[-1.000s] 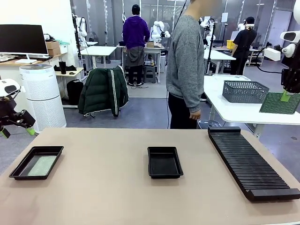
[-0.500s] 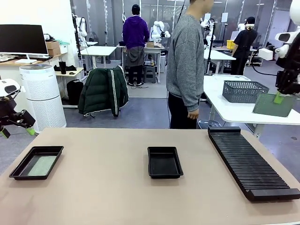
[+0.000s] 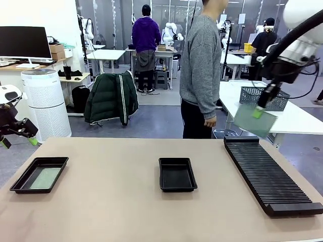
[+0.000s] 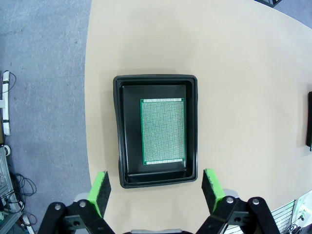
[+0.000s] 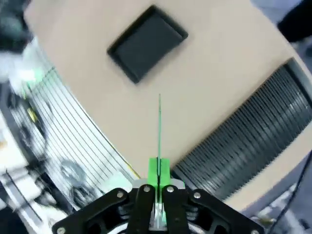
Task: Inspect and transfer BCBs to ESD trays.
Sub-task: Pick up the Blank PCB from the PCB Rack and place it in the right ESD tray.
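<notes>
Front view, change: right gripper (image 3: 259, 112), jaws clamping a BCB (image 3: 254, 121), moved left over the rack (image 3: 270, 174).
Left gripper (image 4: 156, 187): jaws open.
Left ESD tray (image 3: 39, 174): one BCB (image 3: 44, 177).
Centre ESD tray (image 3: 177, 174): empty.

The left end effector (image 4: 156, 187) hangs with fingers spread wide, nothing between the green pads (image 4: 100, 187), its arm low at the left edge of the front view. The right end effector (image 3: 260, 111) is raised on a bent arm, clamped on a BCB (image 3: 254, 121)
</notes>
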Robot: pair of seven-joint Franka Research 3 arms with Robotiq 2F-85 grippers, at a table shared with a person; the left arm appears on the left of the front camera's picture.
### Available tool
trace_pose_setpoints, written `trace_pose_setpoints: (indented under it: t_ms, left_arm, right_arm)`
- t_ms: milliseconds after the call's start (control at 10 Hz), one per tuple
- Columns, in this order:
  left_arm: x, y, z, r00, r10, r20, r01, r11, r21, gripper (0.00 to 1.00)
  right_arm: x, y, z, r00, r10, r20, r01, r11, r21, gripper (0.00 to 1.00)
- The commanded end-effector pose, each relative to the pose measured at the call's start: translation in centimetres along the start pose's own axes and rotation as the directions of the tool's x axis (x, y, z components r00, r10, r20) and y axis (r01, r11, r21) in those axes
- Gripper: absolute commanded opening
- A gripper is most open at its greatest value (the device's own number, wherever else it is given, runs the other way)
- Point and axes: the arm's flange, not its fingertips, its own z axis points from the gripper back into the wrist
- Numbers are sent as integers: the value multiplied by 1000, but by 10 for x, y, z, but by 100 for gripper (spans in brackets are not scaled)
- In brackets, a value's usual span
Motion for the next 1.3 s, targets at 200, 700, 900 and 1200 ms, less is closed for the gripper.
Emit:
trace_pose_setpoints:
  t_ms: [200, 700, 900, 1200]
  left_arm:
    - [0, 3, -1, 1000, -4, -2, 4, 1000, 5, 100]
    - [0, 3, -1, 1000, -4, -2, 4, 1000, 5, 100]
    - [0, 3, -1, 1000, -4, -2, 4, 1000, 5, 100]
    - [0, 3, -1, 1000, -4, -2, 4, 1000, 5, 100]
  right_arm:
    - [38, 62, -58, 918, -375, 126, 375, 927, 21, 2]
    - [73, 99, -127, 772, -618, 146, 611, 786, 95, 2]
    - [81, 103, -156, 745, -656, 124, 649, 755, 93, 2]
    - [84, 96, -201, 722, -677, 144, 666, 736, 120, 2]
